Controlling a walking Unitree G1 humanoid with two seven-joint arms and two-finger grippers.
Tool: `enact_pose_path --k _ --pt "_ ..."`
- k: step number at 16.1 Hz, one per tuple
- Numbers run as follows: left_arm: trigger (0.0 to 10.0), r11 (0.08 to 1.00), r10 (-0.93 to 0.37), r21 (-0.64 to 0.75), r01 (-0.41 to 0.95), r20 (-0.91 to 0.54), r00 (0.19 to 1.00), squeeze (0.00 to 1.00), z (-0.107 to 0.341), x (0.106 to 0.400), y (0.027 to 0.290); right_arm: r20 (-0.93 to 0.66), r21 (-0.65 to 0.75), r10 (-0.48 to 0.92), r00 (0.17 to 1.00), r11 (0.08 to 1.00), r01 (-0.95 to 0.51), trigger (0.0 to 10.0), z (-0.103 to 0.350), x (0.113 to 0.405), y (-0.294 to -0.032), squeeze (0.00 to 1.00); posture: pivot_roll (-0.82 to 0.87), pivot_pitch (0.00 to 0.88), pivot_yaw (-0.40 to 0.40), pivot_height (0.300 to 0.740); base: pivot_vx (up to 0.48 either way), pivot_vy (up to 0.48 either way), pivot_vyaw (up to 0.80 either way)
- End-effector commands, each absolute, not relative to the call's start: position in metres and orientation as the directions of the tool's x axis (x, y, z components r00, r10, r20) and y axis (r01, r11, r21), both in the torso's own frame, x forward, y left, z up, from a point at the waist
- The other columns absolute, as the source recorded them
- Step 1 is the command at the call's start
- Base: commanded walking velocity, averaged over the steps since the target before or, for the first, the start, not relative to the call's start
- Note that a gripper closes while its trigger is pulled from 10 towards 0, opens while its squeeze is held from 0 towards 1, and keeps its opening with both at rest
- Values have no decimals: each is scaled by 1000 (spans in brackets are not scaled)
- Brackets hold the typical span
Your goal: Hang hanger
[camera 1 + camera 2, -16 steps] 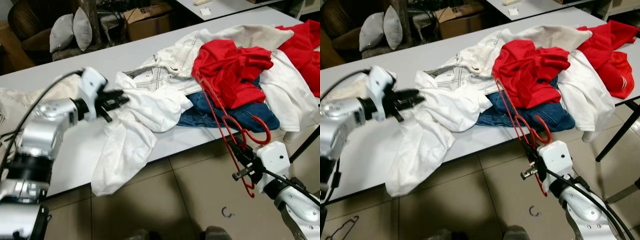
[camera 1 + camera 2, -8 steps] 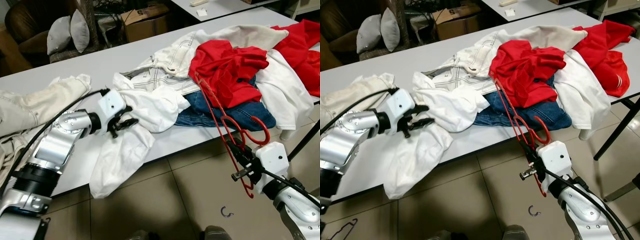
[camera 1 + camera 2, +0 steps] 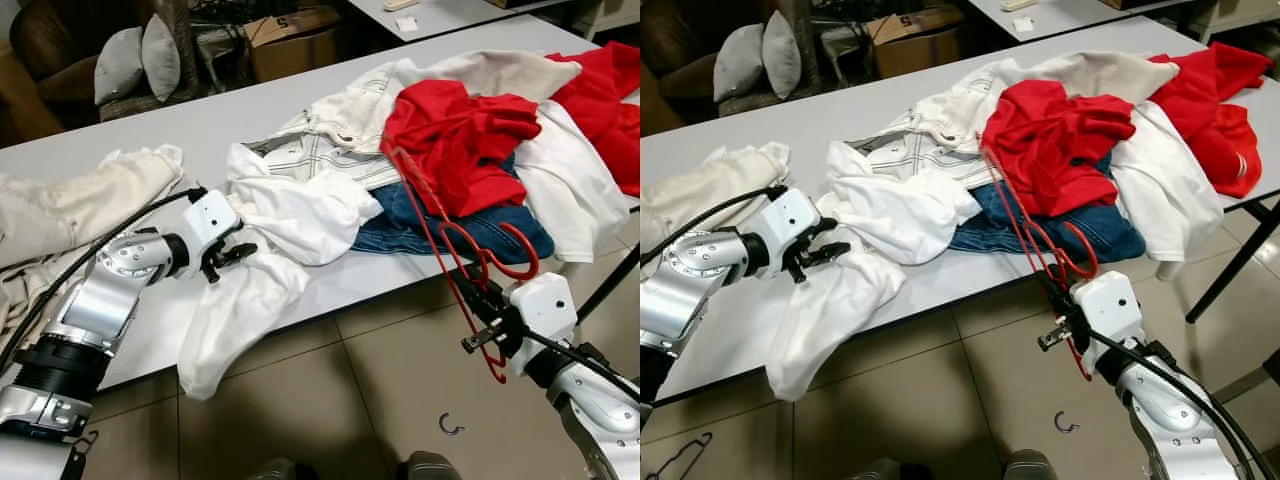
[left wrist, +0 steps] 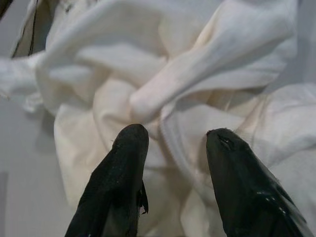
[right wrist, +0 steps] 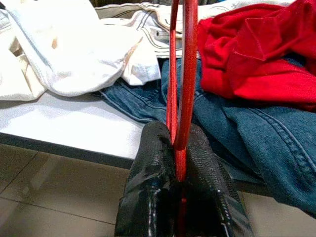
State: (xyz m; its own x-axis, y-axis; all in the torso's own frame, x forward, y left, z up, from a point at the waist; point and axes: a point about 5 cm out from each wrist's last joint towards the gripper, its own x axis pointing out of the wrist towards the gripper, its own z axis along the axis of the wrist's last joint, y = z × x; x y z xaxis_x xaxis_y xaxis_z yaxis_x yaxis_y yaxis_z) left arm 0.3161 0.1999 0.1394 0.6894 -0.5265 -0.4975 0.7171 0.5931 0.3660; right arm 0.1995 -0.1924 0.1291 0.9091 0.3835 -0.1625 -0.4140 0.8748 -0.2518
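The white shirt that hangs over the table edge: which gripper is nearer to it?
Left. The left gripper is open right at the white shirt; the right gripper is below the table edge, clamped on the red hanger.

Setting: an indoor workroom or lab space doing laundry sorting. Long white-topped table (image 3: 300,110) bearing heaped mixed garments (image 3: 470,150); beige tiled floor (image 3: 330,400); brown cardboard box (image 3: 295,35) and grey cushions (image 3: 140,62) sitting behind.
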Motion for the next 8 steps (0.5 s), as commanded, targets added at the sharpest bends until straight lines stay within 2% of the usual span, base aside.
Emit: enact_pose_path --k 1,2,3,5,6,7,8 --pt "8627 632 -514 333 700 -497 699 0 137 315 205 -166 -243 402 900 868 -433 10000 129 201 -189 0 -188 0 131 740 0 0 0" --pt "4706 648 -509 313 694 -499 701 0 135 316 204 -166 -245 403 900 867 -434 10000 129 201 -189 0 -191 0 132 740 0 0 0" --pt "4353 653 -508 308 692 -499 702 0 134 316 204 -167 -245 403 900 867 -434 10000 129 201 -189 0 -191 0 132 740 0 0 0" --pt "2549 681 -533 256 686 -469 704 0 135 320 198 -167 -246 399 902 869 -430 10000 129 200 -191 0 -198 0 139 740 0 0 0" --pt "745 686 -534 253 682 -461 708 0 136 322 196 -167 -247 398 902 869 -429 10000 129 200 -191 0 -200 0 141 740 0 0 0" --pt "0 687 -531 256 680 -462 710 0 136 323 196 -167 -247 396 903 870 -428 10000 129 200 -191 0 -204 0 146 740 0 0 0" --pt "0 688 -529 256 679 -463 711 0 135 323 195 -167 -247 395 903 870 -426 10000 129 199 -190 0 -204 0 146 740 0 0 0"
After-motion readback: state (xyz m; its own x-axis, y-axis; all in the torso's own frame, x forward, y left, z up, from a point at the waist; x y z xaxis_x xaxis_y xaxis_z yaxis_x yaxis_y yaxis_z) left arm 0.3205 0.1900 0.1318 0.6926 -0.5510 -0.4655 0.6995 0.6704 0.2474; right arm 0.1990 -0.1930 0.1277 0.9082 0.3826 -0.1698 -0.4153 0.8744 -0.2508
